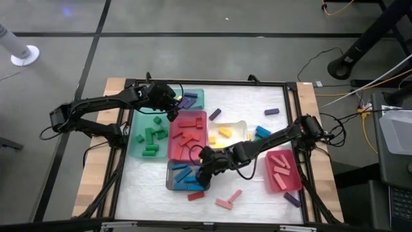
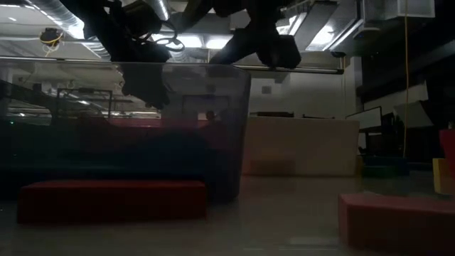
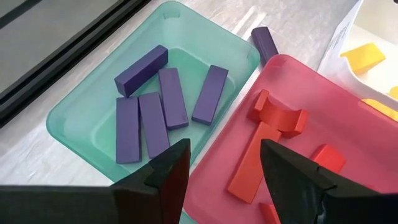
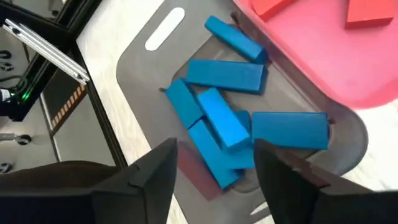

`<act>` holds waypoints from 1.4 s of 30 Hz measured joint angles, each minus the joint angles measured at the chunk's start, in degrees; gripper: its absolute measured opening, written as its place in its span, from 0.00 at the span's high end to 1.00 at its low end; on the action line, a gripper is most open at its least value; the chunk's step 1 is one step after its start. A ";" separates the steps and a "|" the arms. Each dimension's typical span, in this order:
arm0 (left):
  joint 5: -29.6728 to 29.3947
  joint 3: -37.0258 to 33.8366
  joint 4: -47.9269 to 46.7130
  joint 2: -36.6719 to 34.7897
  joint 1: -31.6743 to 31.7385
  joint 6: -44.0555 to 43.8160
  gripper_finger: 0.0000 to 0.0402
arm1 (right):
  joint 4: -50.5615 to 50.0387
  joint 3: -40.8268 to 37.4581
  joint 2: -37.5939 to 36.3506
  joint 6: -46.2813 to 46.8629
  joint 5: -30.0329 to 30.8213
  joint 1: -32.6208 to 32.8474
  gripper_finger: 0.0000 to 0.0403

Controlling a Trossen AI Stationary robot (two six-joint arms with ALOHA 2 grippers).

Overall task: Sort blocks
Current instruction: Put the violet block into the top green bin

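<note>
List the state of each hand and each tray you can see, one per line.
left hand: open, empty, over the seam between teal and red trays
right hand: open, empty, above the grey tray
teal tray: holds five purple blocks
grey tray: holds a pile of blue blocks
red tray: holds red blocks

A grey tray (image 4: 155, 56) sits right under the right-hand tool, a red tray (image 3: 348, 93) touching its far side. Under the left-hand tool, a small green tray (image 3: 81, 106) butts against that red tray. Off beyond them, a white tray (image 1: 239, 124) and a pink tray (image 1: 293, 183).
</note>
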 joint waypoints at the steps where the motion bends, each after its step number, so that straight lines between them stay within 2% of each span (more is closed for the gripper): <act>1: 0.01 0.00 -0.02 0.00 0.00 0.00 0.55 | 0.00 -0.01 -0.02 0.08 -1.11 -0.40 0.47; 8: 0.00 0.00 0.02 0.00 0.00 0.02 0.55 | 1.22 0.00 -0.20 0.11 -13.34 -4.83 0.47; 14: 0.00 0.00 0.04 0.00 0.00 0.02 0.55 | 1.48 0.00 -0.22 -0.74 -14.78 -8.55 0.50; 17: 0.00 0.00 0.05 0.00 0.00 -0.04 0.55 | 1.53 -0.01 -0.22 -4.35 -15.52 -10.27 0.51; 26: 0.00 0.00 0.03 0.00 0.00 -0.14 0.55 | 1.54 -0.02 -0.42 -11.67 -24.89 -15.29 0.51; 34: 0.00 0.00 0.16 0.00 0.00 -0.15 0.55 | -0.36 -0.02 -4.36 -19.48 -25.55 -18.99 0.51; 42: 0.00 0.00 0.29 0.00 0.00 -0.17 0.55 | -9.69 -0.02 -11.02 -32.98 -23.82 -24.42 0.51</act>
